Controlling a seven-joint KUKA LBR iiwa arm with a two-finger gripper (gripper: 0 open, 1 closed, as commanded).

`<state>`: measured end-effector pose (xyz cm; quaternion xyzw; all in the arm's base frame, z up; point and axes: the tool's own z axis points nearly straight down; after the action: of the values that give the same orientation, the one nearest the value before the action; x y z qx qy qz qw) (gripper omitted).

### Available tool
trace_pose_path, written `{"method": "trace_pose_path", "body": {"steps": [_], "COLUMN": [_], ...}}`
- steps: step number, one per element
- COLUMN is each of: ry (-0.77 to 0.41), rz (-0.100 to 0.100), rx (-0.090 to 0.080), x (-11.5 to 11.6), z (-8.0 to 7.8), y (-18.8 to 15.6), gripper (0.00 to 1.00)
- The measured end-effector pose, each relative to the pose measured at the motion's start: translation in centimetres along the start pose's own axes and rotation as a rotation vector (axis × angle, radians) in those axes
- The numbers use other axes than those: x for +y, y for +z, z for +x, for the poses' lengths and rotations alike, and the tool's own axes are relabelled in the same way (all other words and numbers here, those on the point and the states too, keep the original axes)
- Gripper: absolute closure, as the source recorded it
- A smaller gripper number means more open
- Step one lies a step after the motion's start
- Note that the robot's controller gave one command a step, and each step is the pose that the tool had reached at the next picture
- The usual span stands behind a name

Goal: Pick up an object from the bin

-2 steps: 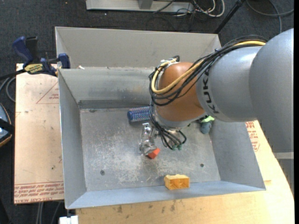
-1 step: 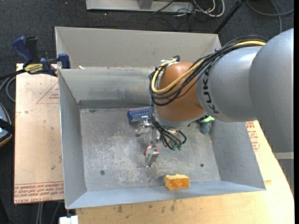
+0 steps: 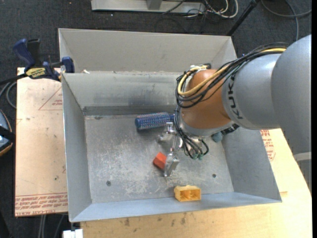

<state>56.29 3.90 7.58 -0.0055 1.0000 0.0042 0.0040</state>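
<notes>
My gripper point(image 3: 170, 166) reaches down to the bin floor near the middle, its metal fingers pointing toward the front. A small red-orange block point(image 3: 159, 161) lies on the floor right beside the fingertips, on their left and touching or nearly touching them. I cannot make out whether the block sits between the fingers. A blue ridged brush-like piece point(image 3: 153, 121) lies behind the gripper, near the back wall. A yellow toy block point(image 3: 187, 193) rests at the front wall, a little right of the gripper.
The arm with its orange cover and cables comes in from the right and hides the bin's right middle. A small teal thing point(image 3: 217, 138) peeks out under the cover. The bin's left half has bare floor.
</notes>
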Motion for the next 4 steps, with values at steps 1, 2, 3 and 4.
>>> {"method": "trace_pose_path", "body": {"steps": [1, 2, 3, 4], "ry": [0.251, 0.223, 0.296, -0.089], "rz": [0.003, 0.009, 0.010, 0.004], "rx": [-0.015, 0.001, -0.006, -0.004], "x": [1.1, -1.3, 3.2, -2.1], "z": [1.2, 0.3, 0.9, -1.1], "y": [-0.1, -2.8, 0.0, -0.2], "gripper": [0.00, 0.00, 0.00, 0.00]}}
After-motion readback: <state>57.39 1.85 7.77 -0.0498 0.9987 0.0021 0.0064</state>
